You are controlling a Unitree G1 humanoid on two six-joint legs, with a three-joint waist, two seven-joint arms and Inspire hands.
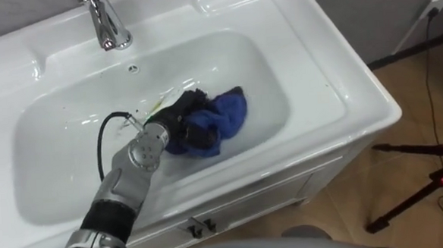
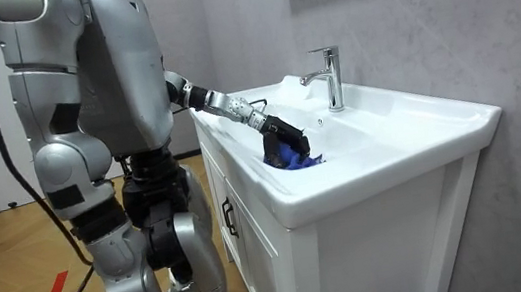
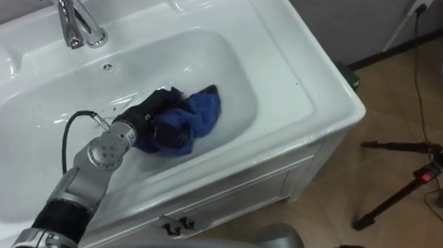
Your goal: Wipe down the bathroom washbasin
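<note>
One hand is at work: the robot's left hand [image 1: 185,120], black-fingered on a silver forearm, reaches down into the glossy white ceramic basin [image 1: 64,155], its fingers curled into a crumpled blue cloth [image 1: 227,114]. The cloth lies on the bowl's floor near the front wall, a little right of the middle, well clear of the chrome tap [image 1: 107,24] at the back edge. I'd judge the wiping to be under way. The next move calls for pressing the cloth down and sweeping it toward the left end and the walls without losing hold.
</note>
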